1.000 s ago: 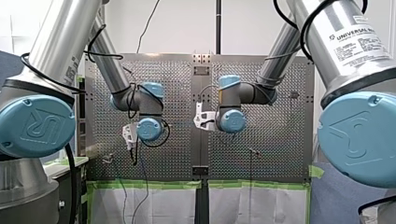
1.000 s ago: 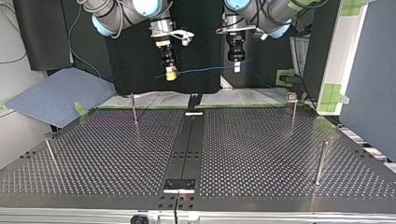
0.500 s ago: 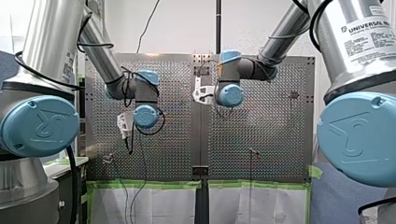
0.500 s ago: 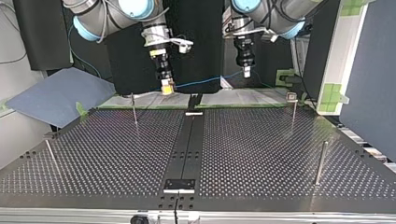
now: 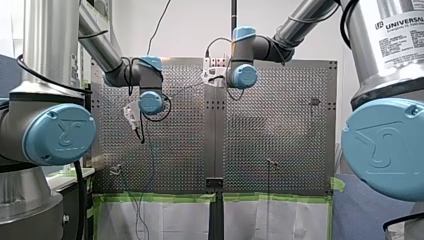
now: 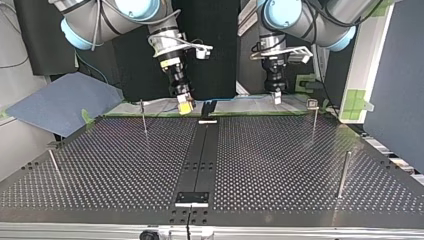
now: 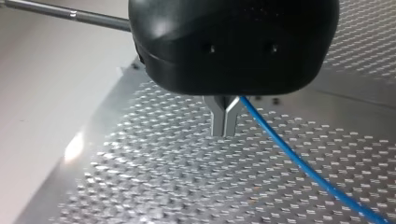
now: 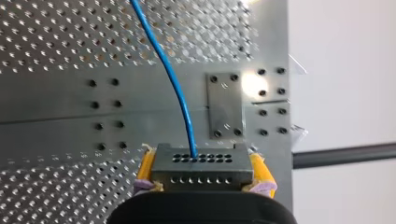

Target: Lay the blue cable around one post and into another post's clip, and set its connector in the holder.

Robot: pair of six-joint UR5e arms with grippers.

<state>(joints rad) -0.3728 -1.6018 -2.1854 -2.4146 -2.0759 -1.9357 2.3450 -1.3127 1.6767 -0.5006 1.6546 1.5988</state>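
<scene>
Your right hand [image 8: 201, 175] is clamped on the connector [image 8: 198, 161], the dark block with rows of small holes that sits squarely between its yellow pads [image 8: 145, 167]. The blue cable [image 8: 170, 79] leaves the connector's upper face and runs away ahead of the hand over the perforated table [image 8: 56, 42], passing beside a small plate with four screws [image 8: 225, 105] on the table's plain middle strip. Your left hand [image 7: 225, 133] has its metal fingers [image 7: 217, 119] pressed together. The cable comes out at their root and trails off to one side above the table, so this hand is closed on the cable. In the top view you see both hands hanging in the air, seen against the table's far edge. The right hand is at the view's left of the dark central strip [image 6: 200, 160] and the left hand is at its right, with the cable running between them, clear of the table. The thin post [image 6: 143, 117] stands near the right hand, toward the view's left. The post with the clip [image 6: 314, 120] stands beside the left hand, toward the view's right. Two side posts [image 6: 344, 174] stand nearer the camera, one at each edge. The cable is apart from every post.
</scene>
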